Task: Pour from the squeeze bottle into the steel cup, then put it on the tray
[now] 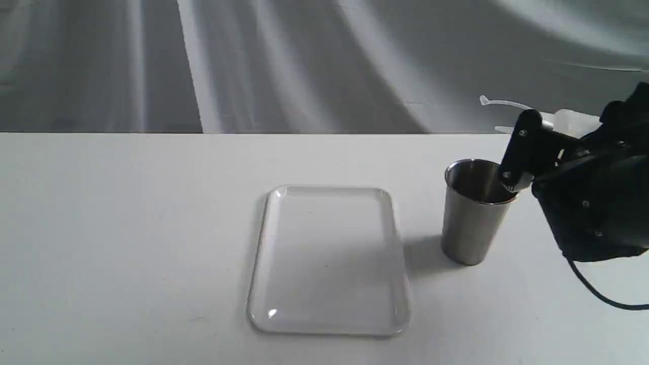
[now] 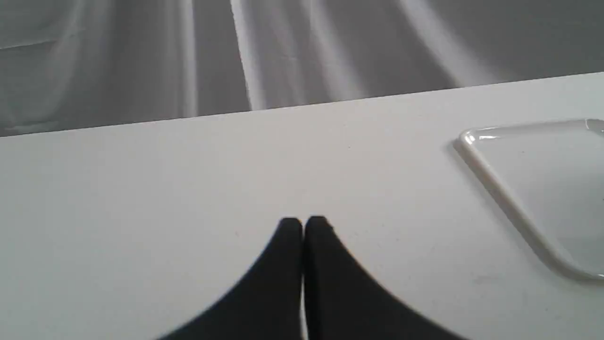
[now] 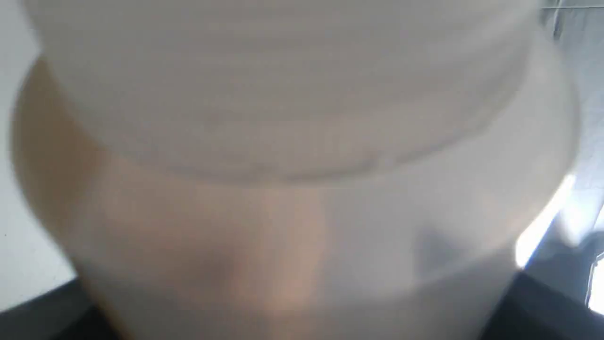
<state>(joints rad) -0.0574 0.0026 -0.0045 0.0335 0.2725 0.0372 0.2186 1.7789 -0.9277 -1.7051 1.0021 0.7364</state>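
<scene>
Exterior: my right tool (image 1: 522, 152) clamps squeeze bottle (image 1: 573, 119), tipped sideways, nozzle above steel cup (image 1: 474, 218), I judge for pouring. Empty tray (image 1: 329, 263) beside cup on bench (image 1: 127, 228).
Left wrist: left tool (image 2: 303, 226) pinched empty, parked away from the work.
Right wrist: bottle fills blurred view, amber inside.

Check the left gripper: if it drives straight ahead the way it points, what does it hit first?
Likely nothing but bare table: the left gripper, shut, points across it toward the grey backdrop. The tray sits off to one side of that line. Height above the table is unclear.
</scene>
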